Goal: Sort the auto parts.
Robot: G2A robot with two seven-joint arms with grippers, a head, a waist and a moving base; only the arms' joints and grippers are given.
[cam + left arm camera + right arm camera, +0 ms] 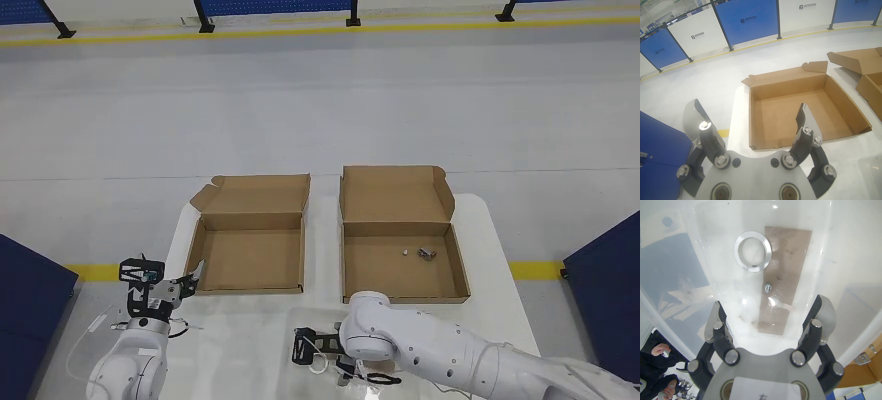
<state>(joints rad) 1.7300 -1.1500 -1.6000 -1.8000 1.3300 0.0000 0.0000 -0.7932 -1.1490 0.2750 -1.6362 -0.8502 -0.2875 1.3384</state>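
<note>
Right up against the lens, the right gripper [768, 311] has its fingers spread wide apart with nothing between them. It's down inside a translucent white plastic bin [840, 275]. Just ahead of the fingertips, about midway between them, a small silver bolt [767, 288] lies on the edge of a brown rectangular patch [787, 275] on the bin floor. Further out past the tips there's a silver metal ring [752, 254] lying flat, its rim overlapping that patch's edge. The bin walls curve up close outside both fingers, so there's not much sideways room in there.

The left gripper [749, 113] is also wide open and holding nothing. It hangs over the corner of the white table [325, 250]. One fingertip is over the left side of the left-hand open brown cardboard box [848, 113], the other is out beyond the table edge. Past the tips that box shows just bare cardboard floor, with its lid flap standing up at the far wall.

The left wrist view catches just a wall and the flap of the right-hand open brown cardboard box [865, 87], with the inside hidden. The top view looks straight into it, and two small metal parts [415, 253] lie near its far wall. A strip of bare table runs between the two boxes.
</note>
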